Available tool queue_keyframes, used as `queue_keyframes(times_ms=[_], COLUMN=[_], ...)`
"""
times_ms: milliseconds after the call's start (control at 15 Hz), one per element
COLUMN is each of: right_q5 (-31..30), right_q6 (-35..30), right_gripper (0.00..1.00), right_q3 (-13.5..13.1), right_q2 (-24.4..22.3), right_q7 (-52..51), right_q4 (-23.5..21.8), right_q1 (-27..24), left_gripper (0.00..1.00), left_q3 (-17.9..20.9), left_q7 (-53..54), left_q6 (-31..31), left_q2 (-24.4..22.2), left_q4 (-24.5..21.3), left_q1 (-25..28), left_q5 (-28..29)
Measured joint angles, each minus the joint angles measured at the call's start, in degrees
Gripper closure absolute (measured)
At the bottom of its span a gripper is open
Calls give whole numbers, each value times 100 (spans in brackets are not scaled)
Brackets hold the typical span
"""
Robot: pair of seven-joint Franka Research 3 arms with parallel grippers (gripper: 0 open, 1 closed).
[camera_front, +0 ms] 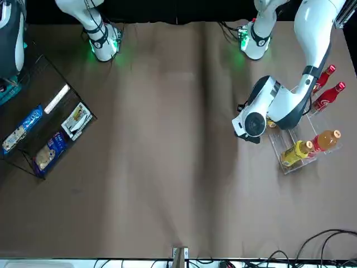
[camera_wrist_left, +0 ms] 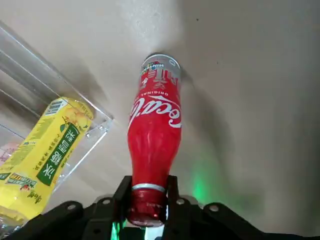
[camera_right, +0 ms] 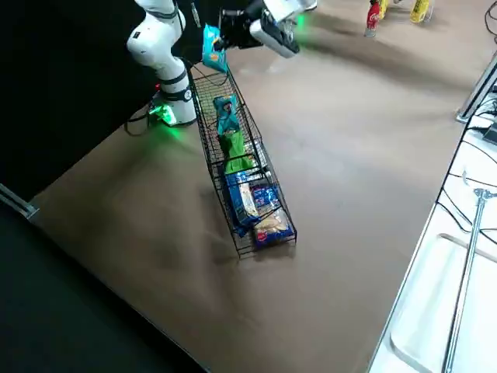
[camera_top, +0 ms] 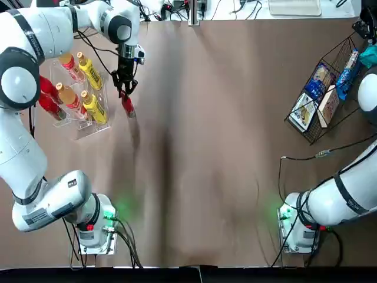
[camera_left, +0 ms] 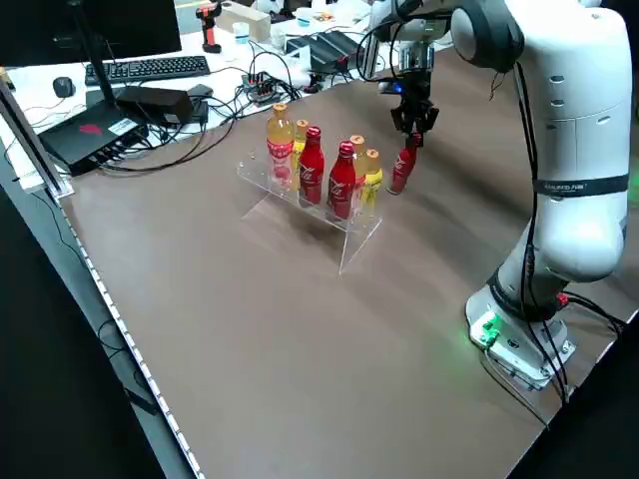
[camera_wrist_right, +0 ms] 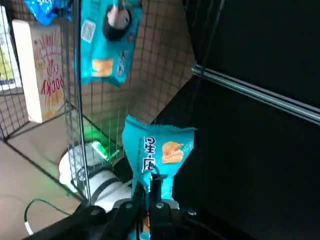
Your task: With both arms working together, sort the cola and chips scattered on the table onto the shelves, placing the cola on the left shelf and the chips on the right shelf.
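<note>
Beside clear left rack (camera_left: 310, 205), my left gripper (camera_wrist_left: 148, 200) clamps one cola bottle (camera_wrist_left: 156, 130) by cap end; two more colas racked. At black right rack (camera_right: 245, 155), my right gripper (camera_wrist_right: 156, 192) pinches teal packet (camera_wrist_right: 159, 150); one teal, one green packet (camera_right: 235, 152) racked. Placing step, I judge: next, lower both into free slots.

left gripper: closed on the neck of a bottle (camera_wrist_left: 154, 142), in the air beside the clear rack
left arm: bent, reaching forward
right gripper (camera_wrist_right: 152, 187): pinching a teal packet (camera_wrist_right: 159, 150), above the wire rack
</note>
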Motion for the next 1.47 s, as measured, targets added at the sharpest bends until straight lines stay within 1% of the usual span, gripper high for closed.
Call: queue_keyframes(times_ms=[267, 333, 400, 533, 667, 733, 867, 1067, 1133, 1333, 1467], right_q5=[-25, -40, -45, -45, -45, -44, -72, 46, 204, 488, 641], right_q6=[653, 861, 899, 926, 933, 938, 905, 973, 1031, 1128, 1128], right_gripper=[94, 94, 92, 76, 57, 47, 29, 2, 0, 0, 0], right_q3=[1, 0, 0, 0, 28, 45, 53, 64, 70, 71, 58], right_q2=[8, 12, 11, 11, 11, 11, -11, -92, -116, -129, -138], right_q7=[-1, -1, -1, -5, -6, -6, -8, -42, -42, -42, -63], right_q4=[-586, -781, -824, -870, -905, -905, -886, -805, -739, -512, -331], right_q1=[-99, -178, -219, -256, -249, -241, -232, -231, -230, -234, -274], left_gripper=[68, 68, 68, 68, 68, 68, 68, 68, 68, 68, 68], left_q3=[5, -4, -8, -22, -55, -70, -80, -75, -74, -71, -68], left_q7=[-6, 14, 118, 607, 1129, 1447, 2249, 3559, 3921, 4793, 5445], left_q6=[-84, -409, -670, -1312, -1828, -1946, -1994, -1993, -1993, -1947, -1882], left_q2=[-14, -90, -159, -324, -509, -618, -844, -981, -982, -979, -972], left_q4=[42, 338, 625, 1325, 1797, 1904, 1986, 2168, 2219, 2247, 2247], left_q1=[21, 72, 100, 152, 306, 461, 867, 1335, 1412, 1540, 1548], left_q5=[17, 22, 22, 22, 23, 23, 93, 641, 832, 1246, 1682])
